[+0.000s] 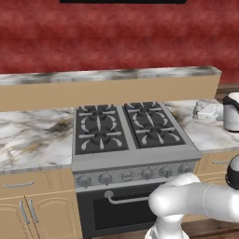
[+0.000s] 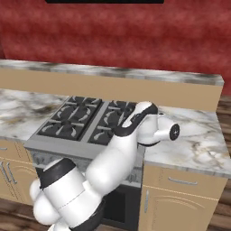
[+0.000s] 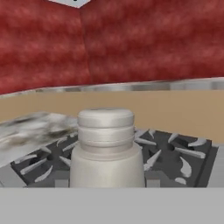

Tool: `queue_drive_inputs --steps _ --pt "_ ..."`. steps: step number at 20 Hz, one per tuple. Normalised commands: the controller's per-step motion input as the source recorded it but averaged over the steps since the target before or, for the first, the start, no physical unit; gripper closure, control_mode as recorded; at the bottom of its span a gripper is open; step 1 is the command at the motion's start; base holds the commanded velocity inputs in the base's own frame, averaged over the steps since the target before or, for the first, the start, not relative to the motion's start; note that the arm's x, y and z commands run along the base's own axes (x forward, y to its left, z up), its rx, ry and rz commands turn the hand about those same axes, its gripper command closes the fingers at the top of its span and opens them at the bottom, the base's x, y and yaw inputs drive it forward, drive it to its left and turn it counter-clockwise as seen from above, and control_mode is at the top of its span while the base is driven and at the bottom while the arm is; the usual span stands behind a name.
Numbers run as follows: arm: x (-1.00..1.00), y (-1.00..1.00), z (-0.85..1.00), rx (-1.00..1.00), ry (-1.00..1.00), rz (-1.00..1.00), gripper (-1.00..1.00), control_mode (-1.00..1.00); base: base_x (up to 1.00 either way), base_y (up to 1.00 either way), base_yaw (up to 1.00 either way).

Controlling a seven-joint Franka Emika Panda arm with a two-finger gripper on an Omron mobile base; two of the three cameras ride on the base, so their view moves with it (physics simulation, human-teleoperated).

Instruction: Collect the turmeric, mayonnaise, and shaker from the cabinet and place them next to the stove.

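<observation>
1. Hand closed around the shaker, low over the marble tabletop; its fingertips are hidden at the bottom edge of the hand view.
2. Seen from the hand, the shaker stands upright and dead ahead, very close. It is a pale grey cylinder with a slightly narrower ribbed cap.
3. Just beyond the shaker lies the stove, its black burner grates spreading to either side behind the shaker's body.
4. In the left base view the hand hangs just past the stove's edge, over the strip of tabletop beside the burners, with the white forearm behind it at the frame's edge.
5. Farther ahead of the hand a tan raised ledge capped in marble runs across the scene, and a red wall rises behind it.
6. Below the hand's level, the stove's steel front carries a row of knobs and an oven door with a bar handle.
</observation>
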Motion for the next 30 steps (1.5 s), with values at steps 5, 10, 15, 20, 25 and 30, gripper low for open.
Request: queue_drive_inputs --steps 5,10,15,20,25,30 --pt "0.73 -0.03 -0.39 0.0 0.0 0.05 1.0 -1.0 0.0 0.0 0.0" --pt "0.54 -0.18 -0.31 -0.02 0.0 0.13 1.0 -1.0 0.0 0.0 0.0" --pt "0.16 -0.31 -0.15 -0.01 0.0 0.1 1.0 -1.0 0.0 0.0 0.0" --pt "0.07 -0.36 -0.06 0.0 0.0 0.08 1.0 -1.0 0.0 0.0 0.0" --pt "0.12 -0.22 -0.13 0.0 0.0 0.04 1.0 -1.0 0.0 0.0 0.0" --pt "0.27 -0.05 -0.31 0.0 0.0 0.01 1.0 -1.0 0.0 0.0 0.0"
